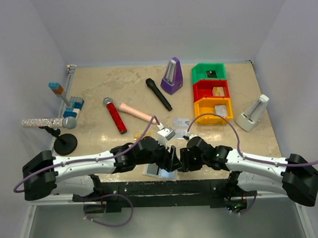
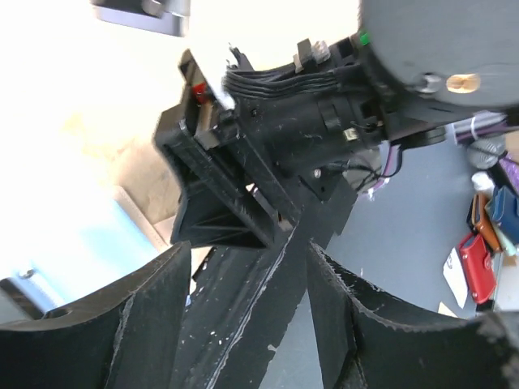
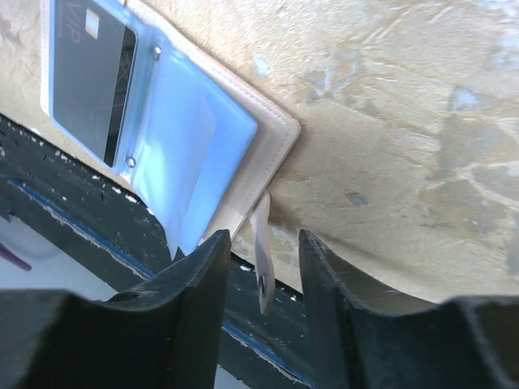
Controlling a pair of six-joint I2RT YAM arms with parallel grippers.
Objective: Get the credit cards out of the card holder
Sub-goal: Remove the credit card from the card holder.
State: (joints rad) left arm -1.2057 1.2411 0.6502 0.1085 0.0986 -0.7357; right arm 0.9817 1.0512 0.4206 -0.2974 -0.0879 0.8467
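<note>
On the beige marbled bench (image 1: 95, 90), the card holder (image 3: 195, 146) lies open at the near edge, a dark card (image 3: 89, 81) in its sleeve. The left fingers (image 2: 122, 324) and right fingers (image 3: 195, 324) stand parted, gripping nothing. Two pale cards (image 1: 179, 122) lie beyond.

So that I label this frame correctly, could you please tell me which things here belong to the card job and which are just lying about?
Belong to the job:
card holder, lying open
dark card in its pocket
loose cards beyond it

Just lying about:
purple metronome
black microphone
red microphone
stacked bins
toy blocks
</note>
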